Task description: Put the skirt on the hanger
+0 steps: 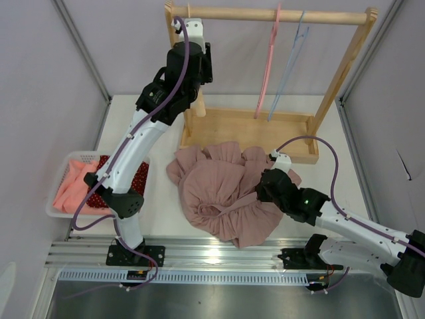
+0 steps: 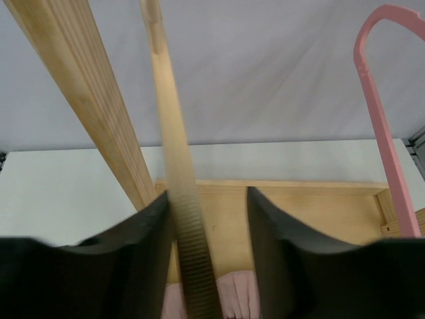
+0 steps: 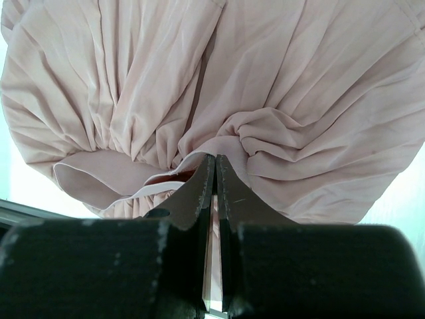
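Pinched flat together at the bottom of the right wrist view, the right gripper (image 3: pixel 214 166) holds a thin pale strip of the skirt (image 1: pixel 219 193), apparently the waistband edge. The skirt lies in a loose heap on the counter (image 1: pixel 159 206), just in front of the rack's base and between the two arms. It is a dusty-pink, light fabric, gathered into fine pleats that fan out from the pinched spot, with a smooth folded hem curling to one side.

Judging from this, the task is at an early stage. The skirt is gripped but not lifted, and no part of it is on a hanger. The left gripper (image 2: pixel 209 194) is up at the left end of the wooden rack (image 1: pixel 279 13). Its jaws are partly apart around a tan hanger (image 2: pixel 174 153), a narrow strip that is smooth above and ribbed lower down. The strip lies against one finger with a gap to the other, so it is not yet clamped. What remains is to take the hanger, bring it to the skirt and fasten the waistband onto it.

Further along the round rail hang a pink hanger (image 1: pixel 269 60) and a blue-grey hanger (image 1: pixel 289 63), both thin. At the left edge of the counter, a white slatted basket (image 1: pixel 80 153) holds coral and red spotted cloth.
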You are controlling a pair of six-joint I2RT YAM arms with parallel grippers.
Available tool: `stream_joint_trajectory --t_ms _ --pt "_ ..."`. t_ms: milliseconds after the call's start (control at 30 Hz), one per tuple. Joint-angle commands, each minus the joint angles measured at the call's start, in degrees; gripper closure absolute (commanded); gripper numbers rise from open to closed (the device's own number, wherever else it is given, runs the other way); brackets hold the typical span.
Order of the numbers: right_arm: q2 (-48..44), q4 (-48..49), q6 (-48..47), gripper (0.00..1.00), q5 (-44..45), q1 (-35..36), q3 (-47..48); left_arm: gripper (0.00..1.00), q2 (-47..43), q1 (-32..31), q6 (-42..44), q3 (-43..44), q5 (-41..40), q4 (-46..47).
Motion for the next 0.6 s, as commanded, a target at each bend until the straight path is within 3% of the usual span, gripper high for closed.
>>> stream_joint_trajectory --t_ms 0,167,267,567 --pt "-0.14 2.23 -0.12 1.00 0.39 -0.30 -0.52 0.56 -0.14 0.51 1.82 0.25 -1.40 0.30" --pt "0.03 2.41 -0.29 1.00 0.21 -0.48 -0.61 0.87 -1.10 0.51 4.10 0.25 -1.05 1.61" --pt "-0.05 2.59 -0.29 1.00 0.21 -0.56 -0.61 0.98 -1.63 0.51 6.12 0.25 -0.70 3.02" --pt "0.21 2.94 -0.38 1.00 0.21 -0.65 -0.78 1.00 -3.91 0.86 9.82 -1.24 0.53 8.55"
